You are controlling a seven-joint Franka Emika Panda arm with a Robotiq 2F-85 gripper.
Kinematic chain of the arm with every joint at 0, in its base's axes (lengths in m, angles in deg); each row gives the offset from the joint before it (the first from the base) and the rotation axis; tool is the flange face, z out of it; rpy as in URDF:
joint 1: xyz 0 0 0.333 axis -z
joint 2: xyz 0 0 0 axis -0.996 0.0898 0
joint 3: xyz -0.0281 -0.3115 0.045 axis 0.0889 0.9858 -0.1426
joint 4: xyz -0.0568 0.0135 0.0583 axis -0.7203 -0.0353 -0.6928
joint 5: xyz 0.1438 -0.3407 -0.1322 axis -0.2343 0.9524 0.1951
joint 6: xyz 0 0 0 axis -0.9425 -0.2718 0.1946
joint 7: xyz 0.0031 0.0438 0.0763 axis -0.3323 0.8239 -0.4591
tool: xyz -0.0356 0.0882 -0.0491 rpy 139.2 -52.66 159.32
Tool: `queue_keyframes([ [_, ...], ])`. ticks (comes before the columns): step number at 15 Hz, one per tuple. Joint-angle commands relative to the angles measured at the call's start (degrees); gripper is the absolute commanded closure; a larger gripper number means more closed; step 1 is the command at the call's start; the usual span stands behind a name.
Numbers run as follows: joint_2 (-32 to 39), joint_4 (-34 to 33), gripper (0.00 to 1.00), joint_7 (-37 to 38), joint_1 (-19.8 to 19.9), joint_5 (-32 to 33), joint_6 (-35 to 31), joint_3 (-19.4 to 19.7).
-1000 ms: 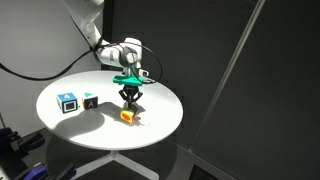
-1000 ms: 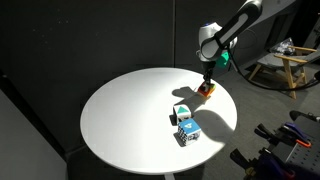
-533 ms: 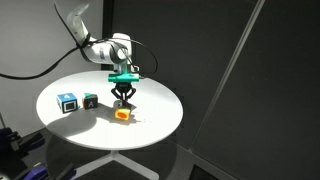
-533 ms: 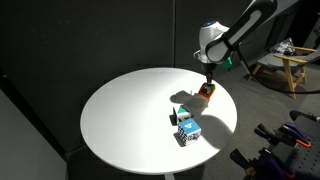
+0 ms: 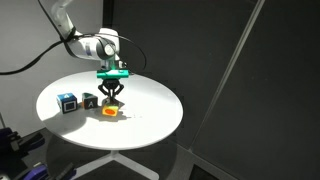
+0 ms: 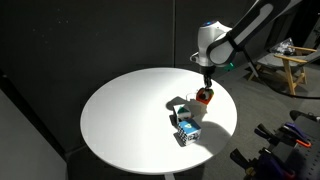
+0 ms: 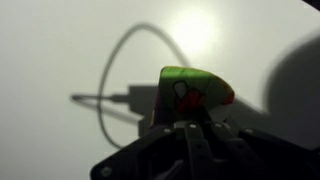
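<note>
My gripper (image 5: 110, 101) is shut on a small orange block (image 5: 109, 114), which hangs a little above the round white table (image 5: 152, 104). In an exterior view the gripper (image 6: 205, 89) holds the block (image 6: 203, 97) over the table's far right part. The wrist view shows the block (image 7: 195, 92) with a green top and a red face, clamped between my dark fingers (image 7: 190, 140). A blue-and-white cube (image 5: 67, 102) and a dark cube (image 5: 89, 101) stand close beside the held block. They appear in both exterior views: the blue cube (image 6: 187, 130) and the dark cube (image 6: 181, 113).
The table (image 6: 120, 110) stands against black wall panels. A wooden chair (image 6: 285, 65) and dark equipment (image 6: 285, 150) are off the table. Table edges drop away all round. The gripper's shadow and a cable's shadow fall on the tabletop (image 7: 60, 50).
The gripper has carried the orange block sideways across the table toward the two cubes and stays shut on it. The cubes have not moved.
</note>
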Motion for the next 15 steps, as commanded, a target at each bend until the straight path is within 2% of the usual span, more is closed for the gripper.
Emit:
queue_keyframes([
  [1, -3.10, 3.20, 0.98, -2.60, 0.06, -2.28, -0.46, -1.66],
  [10, -4.95, 5.86, 0.98, -4.47, -0.25, -5.09, -0.12, -3.06],
  [11, -2.62, 3.79, 0.95, -2.51, -1.24, -3.86, 0.11, -2.16],
  [15, -2.98, 4.28, 0.95, -2.72, -1.24, -4.11, 0.11, -2.17],
])
